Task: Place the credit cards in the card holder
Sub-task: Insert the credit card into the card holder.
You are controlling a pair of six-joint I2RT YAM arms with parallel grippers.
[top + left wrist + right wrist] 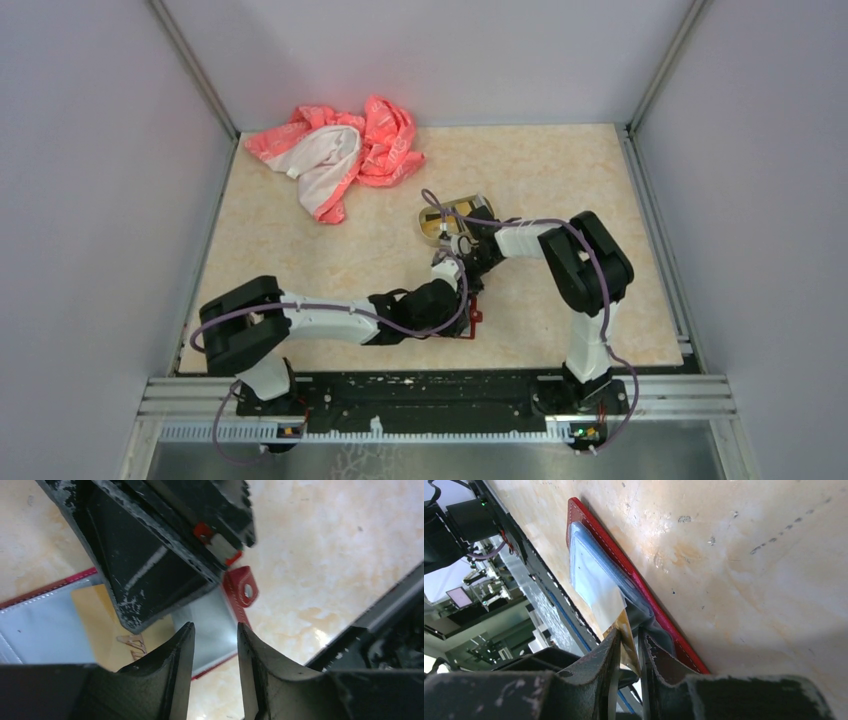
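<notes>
Tabletop [560, 180] work is bunched at centre, on the near side of the tin tray [447, 215]. Both arms meet over the card holder [45, 625], which lies opened flat.

- Left arm [330, 320] reaches in low from the left, forearm almost level.
- Right arm [585, 260] folds back from the right, wrist tipped steeply down.
- Left gripper [215, 630]: jaws spread, nothing between them, over a grey pocket. It is moving above the holder.
- Right gripper [630, 636]: jaws pinching the yellow-gold card [624, 625] by one end, the other end aimed at a pocket mouth. Whether it has entered, I cannot tell.
- Snap tab [244, 587] lies free at the right edge.
</notes>
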